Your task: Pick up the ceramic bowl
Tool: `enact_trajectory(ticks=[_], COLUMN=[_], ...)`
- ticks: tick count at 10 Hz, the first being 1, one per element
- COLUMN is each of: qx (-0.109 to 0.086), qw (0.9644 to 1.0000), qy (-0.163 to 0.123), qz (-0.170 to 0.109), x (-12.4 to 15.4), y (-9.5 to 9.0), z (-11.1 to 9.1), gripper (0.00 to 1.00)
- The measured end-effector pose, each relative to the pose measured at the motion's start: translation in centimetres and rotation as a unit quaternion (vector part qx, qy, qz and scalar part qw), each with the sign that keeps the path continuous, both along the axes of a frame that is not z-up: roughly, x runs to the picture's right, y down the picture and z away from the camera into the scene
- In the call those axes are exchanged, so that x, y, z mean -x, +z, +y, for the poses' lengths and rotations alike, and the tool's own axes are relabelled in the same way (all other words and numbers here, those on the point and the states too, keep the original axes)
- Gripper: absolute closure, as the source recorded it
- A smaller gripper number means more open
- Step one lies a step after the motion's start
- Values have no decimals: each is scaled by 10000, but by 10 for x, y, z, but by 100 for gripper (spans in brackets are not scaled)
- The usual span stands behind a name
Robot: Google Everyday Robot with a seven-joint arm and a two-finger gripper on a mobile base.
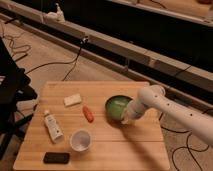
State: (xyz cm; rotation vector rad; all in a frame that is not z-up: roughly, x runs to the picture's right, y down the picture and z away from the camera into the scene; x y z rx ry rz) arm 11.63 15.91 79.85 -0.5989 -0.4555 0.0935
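Wooden rectangular table bearing: green round ceramic bowl at right-centre; white arm's gripper at bowl's near-right rim; orange carrot-like piece left of bowl; white rectangular block behind-left; white tube at left; white cup in front; black flat phone at front-left.

One camera looks down from above and in front onto the wooden table, at middling distance, facing the dark ledge behind; the gripper sits at the green bowl, right of centre
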Motion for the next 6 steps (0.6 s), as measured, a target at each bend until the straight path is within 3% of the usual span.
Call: enact_trajectory(ticks=[4,6], qx=[-712,-789], qw=[9965,9959], qy=[249,242], qz=[-359,-374], x=[6,6], y=[-47,-54], z=[-59,-65], gripper=[100,100])
